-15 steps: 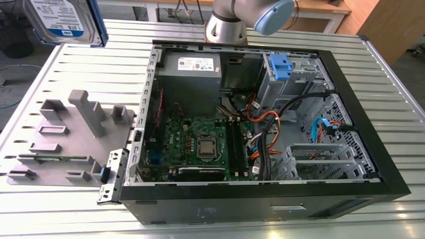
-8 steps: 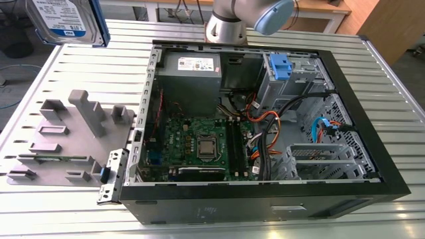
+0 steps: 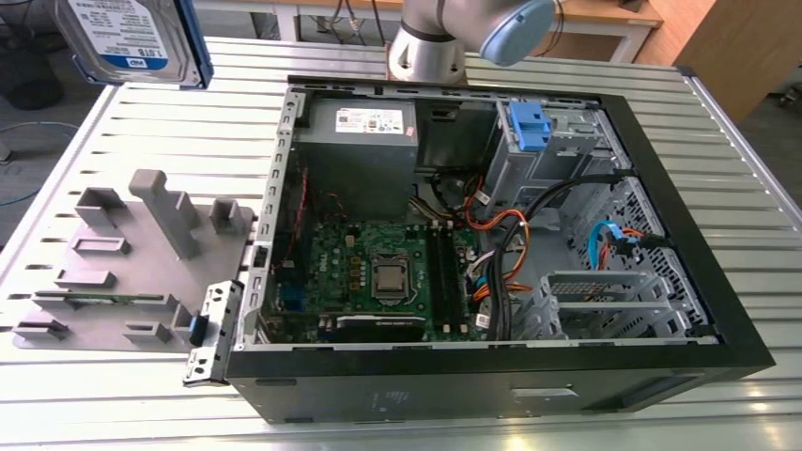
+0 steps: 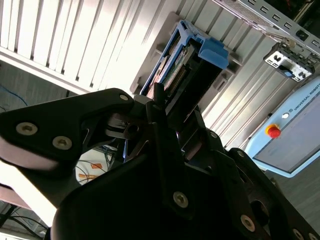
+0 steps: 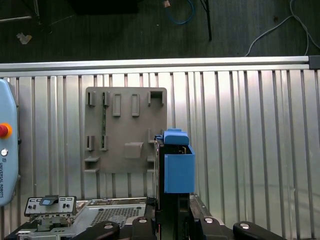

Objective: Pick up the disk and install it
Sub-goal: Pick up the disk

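The disk (image 3: 131, 42) hangs high at the exterior view's upper left, a silver drive with a white and blue label in a blue bracket, well above the table. In the first wrist view it stands edge-on as a blue bracket (image 5: 178, 165) over the slatted table, beside the grey holder plate (image 5: 125, 130). My gripper (image 5: 172, 202) is shut on the disk, its black fingers (image 4: 165, 107) clamping the drive's upper part. The open computer case (image 3: 701, 235) lies to the exterior view's right of the disk.
The grey holder plate (image 3: 126, 263) with upright pegs lies left of the case. Inside the case are a motherboard (image 3: 376, 272), cables, a blue-tabbed drive cage (image 3: 527, 127) and a metal bay (image 3: 608, 301). A teach pendant (image 5: 6, 160) lies on the table.
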Tool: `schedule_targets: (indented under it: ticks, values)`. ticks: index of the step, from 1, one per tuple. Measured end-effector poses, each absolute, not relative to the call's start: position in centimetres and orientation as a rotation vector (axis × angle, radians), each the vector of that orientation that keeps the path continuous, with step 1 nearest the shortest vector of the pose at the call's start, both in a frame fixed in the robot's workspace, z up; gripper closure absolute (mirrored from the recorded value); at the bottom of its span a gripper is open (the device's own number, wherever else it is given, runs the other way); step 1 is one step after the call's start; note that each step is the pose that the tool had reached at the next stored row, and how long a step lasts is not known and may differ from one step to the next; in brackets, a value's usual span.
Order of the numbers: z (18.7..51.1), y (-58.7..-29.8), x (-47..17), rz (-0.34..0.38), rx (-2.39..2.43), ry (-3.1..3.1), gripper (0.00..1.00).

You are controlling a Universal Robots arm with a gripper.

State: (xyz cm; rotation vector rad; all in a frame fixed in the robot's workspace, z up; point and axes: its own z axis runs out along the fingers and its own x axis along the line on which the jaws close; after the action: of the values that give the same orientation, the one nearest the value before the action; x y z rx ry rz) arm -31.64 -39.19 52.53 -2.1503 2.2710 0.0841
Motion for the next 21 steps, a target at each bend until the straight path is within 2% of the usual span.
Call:
schedule_targets:
  ticks: [21]
  values:
    - [52.5, -39.2, -29.4, 0.084, -2.150, 2.271, 0.65]
